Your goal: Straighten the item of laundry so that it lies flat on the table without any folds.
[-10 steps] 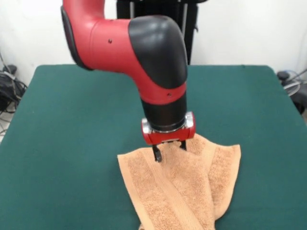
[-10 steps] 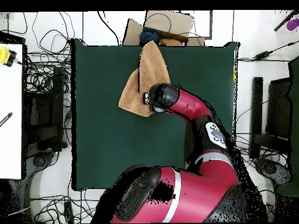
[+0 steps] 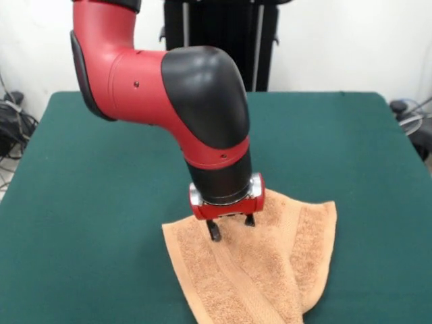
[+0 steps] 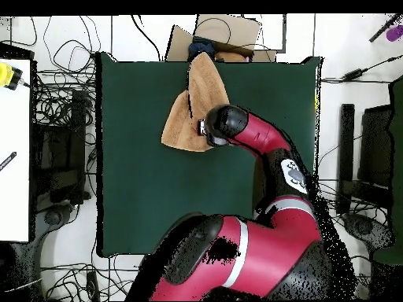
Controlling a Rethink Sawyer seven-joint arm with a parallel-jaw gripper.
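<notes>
The orange-tan terry towel (image 3: 270, 270) lies folded over itself on the dark green table (image 3: 101, 169), at the near right in the front view, running past the bottom edge. A woven band crosses it diagonally. My gripper (image 3: 231, 226) points straight down on the towel's far left part, its two black fingers (image 3: 214, 231) apart and touching the cloth. In the overhead view the towel (image 4: 201, 90) is a pointed folded shape at the table's (image 4: 142, 173) top edge, and my wrist covers its lower right corner and hides the gripper. The white tags do not show.
A cardboard box (image 4: 224, 31) sits just beyond the table's top edge in the overhead view. Cables lie on the floor on both sides. A white bench (image 4: 16, 141) stands at the left. The black pedestal (image 3: 223, 40) stands behind the table.
My gripper has moved a little left and nearer the camera in the front view, still on the towel. The towel's left corner has shifted slightly with it.
</notes>
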